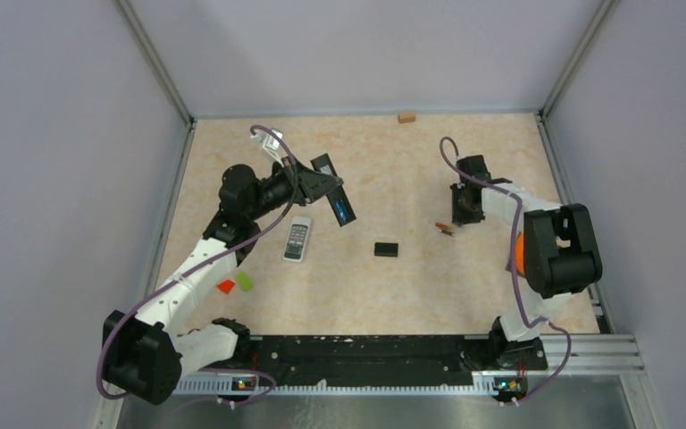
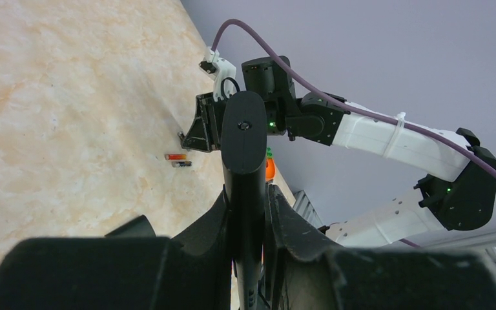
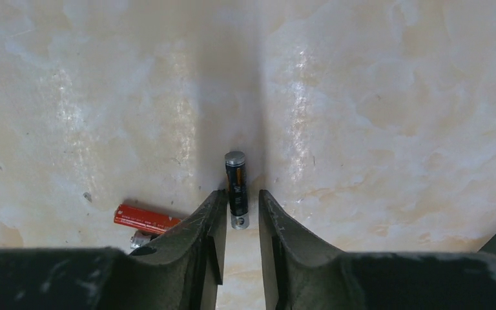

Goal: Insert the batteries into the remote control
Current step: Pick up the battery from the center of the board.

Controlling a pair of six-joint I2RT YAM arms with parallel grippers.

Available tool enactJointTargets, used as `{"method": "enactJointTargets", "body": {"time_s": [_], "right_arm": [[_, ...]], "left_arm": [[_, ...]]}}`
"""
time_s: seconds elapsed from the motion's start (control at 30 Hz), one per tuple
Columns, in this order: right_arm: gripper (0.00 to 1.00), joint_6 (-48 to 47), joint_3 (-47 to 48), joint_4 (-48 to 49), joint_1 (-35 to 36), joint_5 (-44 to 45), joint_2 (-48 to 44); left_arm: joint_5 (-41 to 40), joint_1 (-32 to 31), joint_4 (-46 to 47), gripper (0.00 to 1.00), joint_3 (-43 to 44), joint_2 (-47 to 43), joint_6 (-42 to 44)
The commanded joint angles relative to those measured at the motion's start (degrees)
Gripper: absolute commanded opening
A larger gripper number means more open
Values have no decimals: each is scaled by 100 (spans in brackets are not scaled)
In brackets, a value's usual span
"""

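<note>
The right fingers [image 3: 203,232] stand narrowly apart astride a dark battery [image 3: 235,184] lying on the counter [image 3: 394,97], not yet pinching it (a red battery [image 3: 143,218] lies just beside). The left fingers [image 2: 287,223] are clamped on the remote control [image 2: 244,139], held aloft. The risk is that only the battery's near end sits between the tips, so closing could pivot it or squirt it away.
</note>
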Motion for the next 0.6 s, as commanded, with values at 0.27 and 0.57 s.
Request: {"method": "enactJointTargets", "body": {"time_s": [0.27, 0.57], "right_arm": [[18, 469, -150, 171, -131, -30, 298], [7, 591, -661, 1085, -132, 39, -974]], "left_arm": [[233, 34, 385, 0, 63, -90, -74], [142, 25, 816, 0, -132, -6, -326]]}}
